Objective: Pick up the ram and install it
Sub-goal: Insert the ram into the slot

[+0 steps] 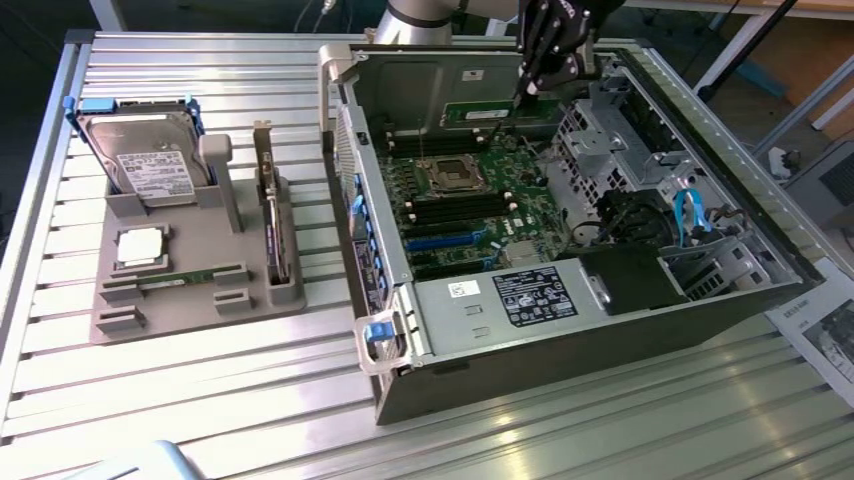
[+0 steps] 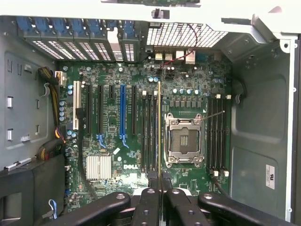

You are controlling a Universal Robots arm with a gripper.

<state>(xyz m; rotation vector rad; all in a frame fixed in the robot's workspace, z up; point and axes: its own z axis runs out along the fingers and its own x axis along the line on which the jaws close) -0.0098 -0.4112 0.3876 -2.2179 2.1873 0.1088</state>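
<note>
Motherboard (image 2: 113,80) below; end effector (image 2: 160,181) grips ram (image 2: 160,127) edge-on, lengthwise along memory slots (image 2: 148,132).

A ribbed metal table (image 1: 187,400) is glare-lit at six o'clock; a wooden desk (image 1: 817,48) is seen at one o'clock.

A green motherboard (image 2: 141,94) shows one blue slot (image 2: 123,110) among black ones and a finned silver heatsink (image 2: 99,168), with the yellow-green edge of the ram (image 2: 159,122), the black gripper (image 2: 160,181) and the grey case (image 2: 263,117).
</note>
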